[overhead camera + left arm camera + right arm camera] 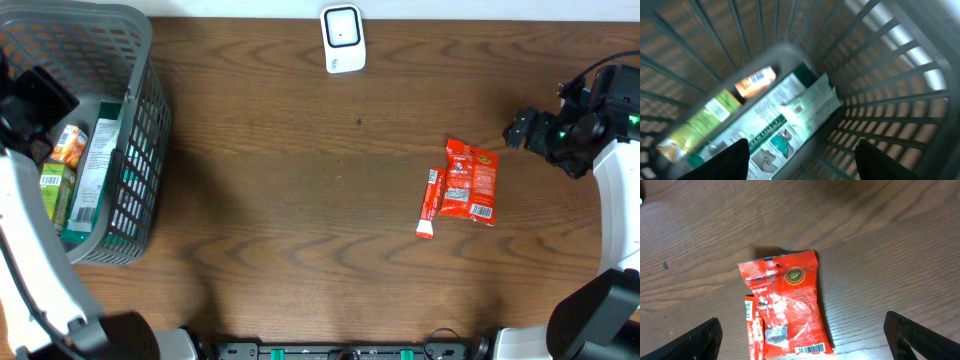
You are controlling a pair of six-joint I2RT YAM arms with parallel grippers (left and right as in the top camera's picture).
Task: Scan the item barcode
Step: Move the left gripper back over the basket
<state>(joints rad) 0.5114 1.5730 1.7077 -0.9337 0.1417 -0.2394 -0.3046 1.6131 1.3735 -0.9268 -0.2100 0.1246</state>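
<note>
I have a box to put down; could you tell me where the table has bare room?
The widest bare stretch of table lies between the basket and the red sachet, in front of the scanner. Crowded: inside the basket, and around the red packet beside the sachet.

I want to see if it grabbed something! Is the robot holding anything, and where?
Nothing is held. The left gripper hangs open over the basket; the right gripper is open above the red snack packet.

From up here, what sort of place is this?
Likely a mock shop checkout on a wooden table: a white barcode scanner at the far edge, a grey basket of packaged groceries, and a red snack packet lying loose.
</note>
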